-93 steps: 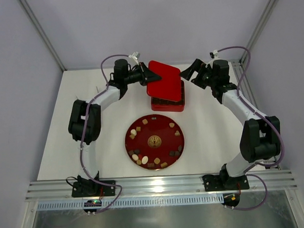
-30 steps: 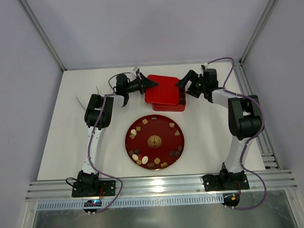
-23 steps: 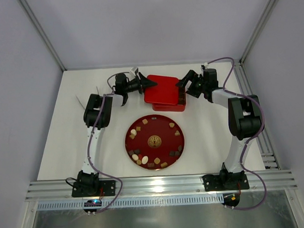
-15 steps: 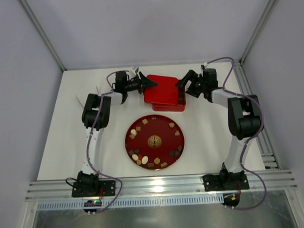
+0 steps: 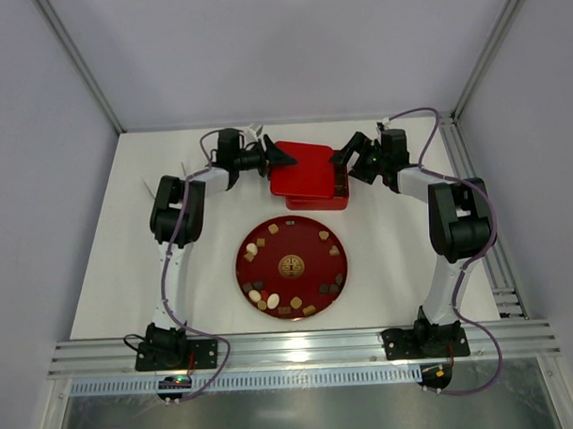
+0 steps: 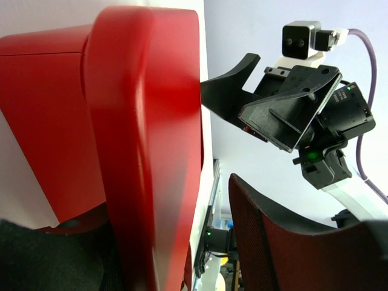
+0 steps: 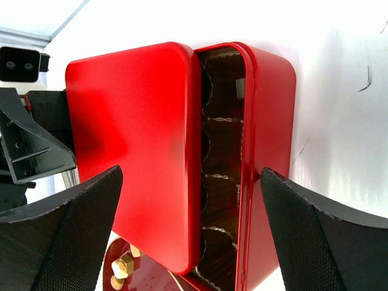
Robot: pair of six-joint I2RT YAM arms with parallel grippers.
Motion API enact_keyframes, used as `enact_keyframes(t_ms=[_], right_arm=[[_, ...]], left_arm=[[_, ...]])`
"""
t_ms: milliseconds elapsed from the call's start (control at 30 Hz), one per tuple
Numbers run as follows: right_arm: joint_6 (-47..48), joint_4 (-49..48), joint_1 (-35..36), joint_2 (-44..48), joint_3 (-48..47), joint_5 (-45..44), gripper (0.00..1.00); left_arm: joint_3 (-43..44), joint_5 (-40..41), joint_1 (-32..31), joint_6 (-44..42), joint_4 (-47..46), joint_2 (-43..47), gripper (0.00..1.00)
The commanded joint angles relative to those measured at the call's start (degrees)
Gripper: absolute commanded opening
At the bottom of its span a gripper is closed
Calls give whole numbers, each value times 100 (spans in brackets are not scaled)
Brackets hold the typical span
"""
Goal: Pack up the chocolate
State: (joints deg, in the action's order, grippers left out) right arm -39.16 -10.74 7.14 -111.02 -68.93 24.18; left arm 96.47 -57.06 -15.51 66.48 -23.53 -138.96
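The lid lies askew on the box, left fingers spread about its edge, right fingers spread beside the box; a nudge could slide it off.

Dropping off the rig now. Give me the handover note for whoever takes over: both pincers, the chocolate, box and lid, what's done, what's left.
Left pincer: open, astride the edge of the lid, not clamped on it.
Right pincer: open wide beside the red box, holding nothing.
The lid sits on the box, shifted toward the left arm; a strip of compartments shows on the right, contents unclear.
Chocolate: many pieces ringed on the red plate, nearer the arm bases.
Done: lid laid on, off-centre.
Left: plate's pieces unpacked; lid not squared.
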Motion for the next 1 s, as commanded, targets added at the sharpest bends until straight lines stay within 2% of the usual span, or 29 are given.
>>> enact_keyframes(t_ms=[0,467,633,967], right_arm=[[66,-314,51,-34,-183,42,94],[-75,-420,51,-130,-121,25,89],[-162,-464,51,-200,-104,51,85],[-259,-552,42,-271,-68,34,79]], left_arm=[[4,63,13,-548,823,176,55],[-40,98,92,-978,1403,395,60],[-31,151,109,-1207,1772,457,61],[-128,90,197,-1225,1782,659,64]])
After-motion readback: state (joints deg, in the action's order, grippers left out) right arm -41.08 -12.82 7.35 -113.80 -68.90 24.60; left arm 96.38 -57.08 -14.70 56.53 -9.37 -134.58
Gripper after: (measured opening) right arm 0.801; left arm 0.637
